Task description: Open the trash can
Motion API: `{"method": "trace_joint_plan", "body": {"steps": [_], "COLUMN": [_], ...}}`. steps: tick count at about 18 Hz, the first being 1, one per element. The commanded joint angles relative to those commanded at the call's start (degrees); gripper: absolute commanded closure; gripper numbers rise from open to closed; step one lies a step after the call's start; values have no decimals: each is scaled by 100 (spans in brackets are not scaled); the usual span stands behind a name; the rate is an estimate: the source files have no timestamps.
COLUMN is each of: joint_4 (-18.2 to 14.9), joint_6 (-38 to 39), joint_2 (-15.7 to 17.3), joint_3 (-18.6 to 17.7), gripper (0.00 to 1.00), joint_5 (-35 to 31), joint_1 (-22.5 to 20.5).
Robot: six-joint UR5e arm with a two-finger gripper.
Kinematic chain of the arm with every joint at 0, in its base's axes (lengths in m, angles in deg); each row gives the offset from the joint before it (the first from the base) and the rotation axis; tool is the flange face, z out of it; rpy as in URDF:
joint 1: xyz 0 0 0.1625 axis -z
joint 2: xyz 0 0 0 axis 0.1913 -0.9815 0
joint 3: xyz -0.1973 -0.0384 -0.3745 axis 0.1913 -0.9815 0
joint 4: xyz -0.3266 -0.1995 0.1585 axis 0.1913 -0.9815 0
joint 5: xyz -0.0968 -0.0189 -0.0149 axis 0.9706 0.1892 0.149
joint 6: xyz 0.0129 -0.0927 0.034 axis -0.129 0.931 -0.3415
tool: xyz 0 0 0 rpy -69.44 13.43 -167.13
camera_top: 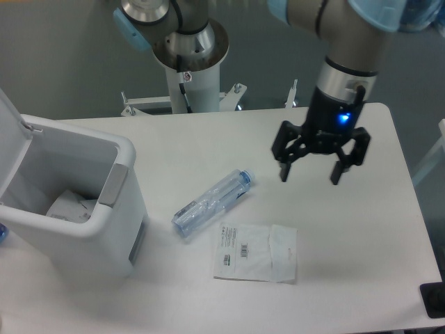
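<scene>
Hovering spread claw (310, 174) near table (375, 229) edge, trash can (76, 229) lid up

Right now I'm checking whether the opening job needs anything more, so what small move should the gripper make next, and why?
Probably just a short retreat upward, clear of the table. The large white boxy plastic trash can already stands open, its flat lid tipped up at the left edge. The gripper hangs open and empty over the right side of the white table, well away from the bin.
</scene>
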Motion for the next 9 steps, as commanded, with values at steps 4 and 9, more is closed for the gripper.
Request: {"method": "trace_joint_plan", "body": {"steps": [4,9], "joint_4": [9,9], "joint_6": [-985,-1348], "joint_2": [-220,-483], "joint_3": [-61,-79], "gripper": [0,0], "joint_5": [-344,-906], "joint_1": [0,105]}}
